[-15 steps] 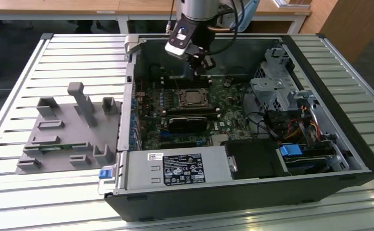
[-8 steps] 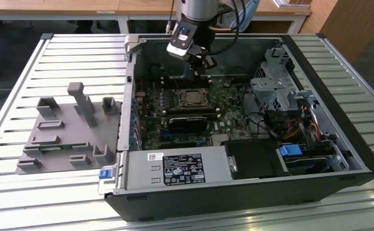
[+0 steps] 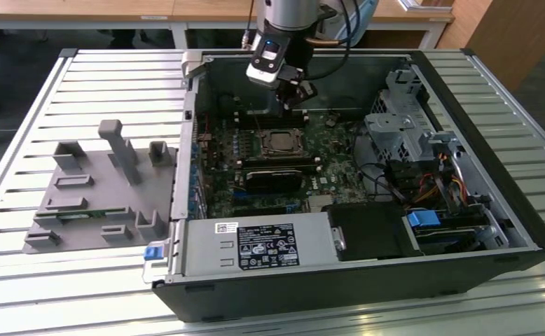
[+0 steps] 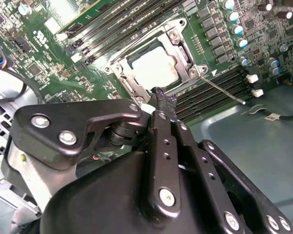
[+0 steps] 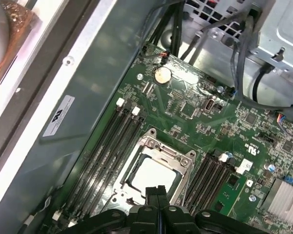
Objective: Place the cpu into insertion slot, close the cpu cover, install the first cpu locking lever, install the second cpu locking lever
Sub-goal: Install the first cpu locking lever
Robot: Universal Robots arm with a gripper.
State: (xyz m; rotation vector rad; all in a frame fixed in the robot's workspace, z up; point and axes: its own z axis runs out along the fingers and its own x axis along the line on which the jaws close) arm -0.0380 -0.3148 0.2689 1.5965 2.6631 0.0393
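Note:
The cpu (image 4: 155, 66) (image 5: 154, 178) lies flat in the insertion slot (image 3: 262, 143) on the green motherboard. Its pale metal top shows through the cut-out of the cpu cover (image 4: 181, 45) (image 5: 169, 151), which lies down over it as a silvery frame. A thin metal locking lever (image 4: 225, 91) sticks out sideways from one corner of the slot, over the memory slots. My gripper (image 3: 297, 96) (image 4: 161, 99) (image 5: 156, 191) hangs just above the slot's edge, shut with nothing between its black fingers. It touches neither the cover nor the lever.
Black memory slots (image 5: 105, 146) flank the slot on both sides. A long black block (image 3: 272, 180) sits in front of it, with a power supply (image 3: 253, 245), drive cage (image 3: 398, 136) and cables (image 3: 440, 185) inside the case. A grey fixture (image 3: 95, 189) lies on the table at the exterior view's left.

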